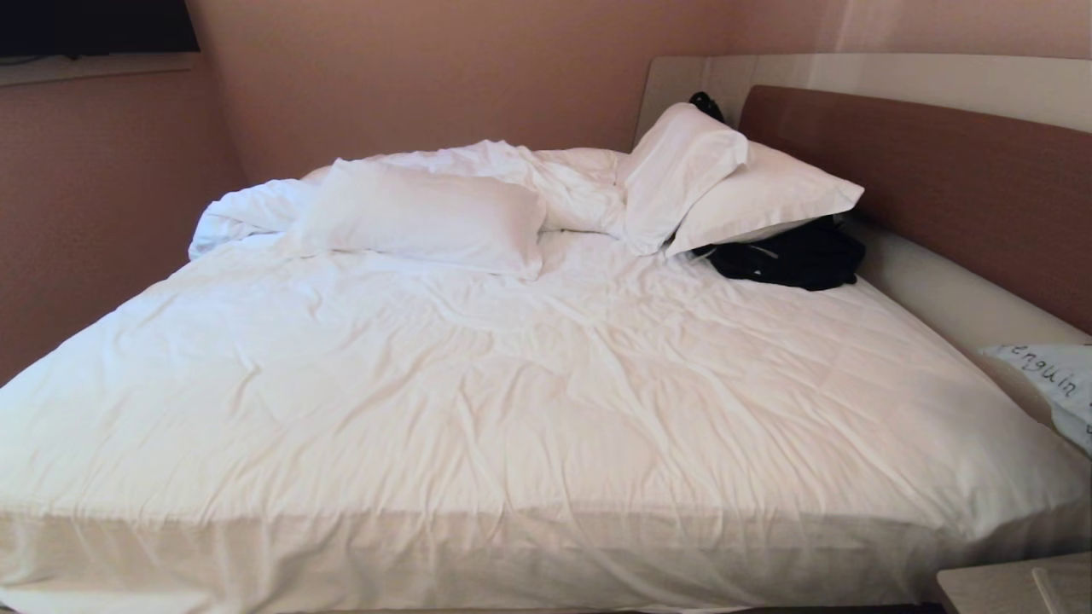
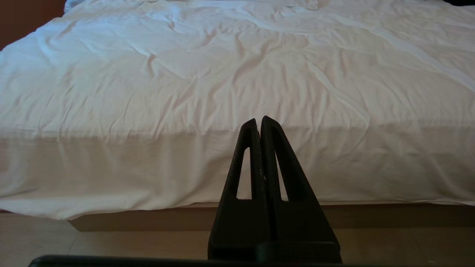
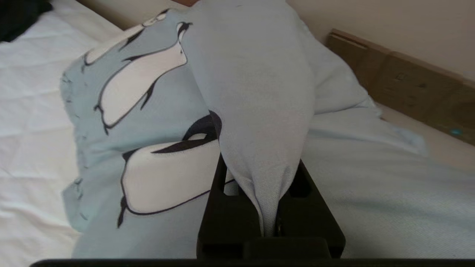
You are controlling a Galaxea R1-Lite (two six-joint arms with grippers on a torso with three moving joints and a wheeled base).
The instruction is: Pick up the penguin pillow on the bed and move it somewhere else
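Penguin pillow [image 3: 156, 122] pinched by right gripper [image 3: 269, 207], penguins lying sideways.

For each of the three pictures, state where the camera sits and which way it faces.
Head view: high at one long side of the bed, looking down over it; no arm shows.
Left wrist view: low behind the left gripper, facing the bed's edge.
Right wrist view: behind the right gripper, pinching the penguin pillow.
Head and right wrist share that pillow.

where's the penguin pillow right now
The penguin pillow is at the right edge of the head view, beside the bed by the beige surround, its fabric pinched in the right gripper.
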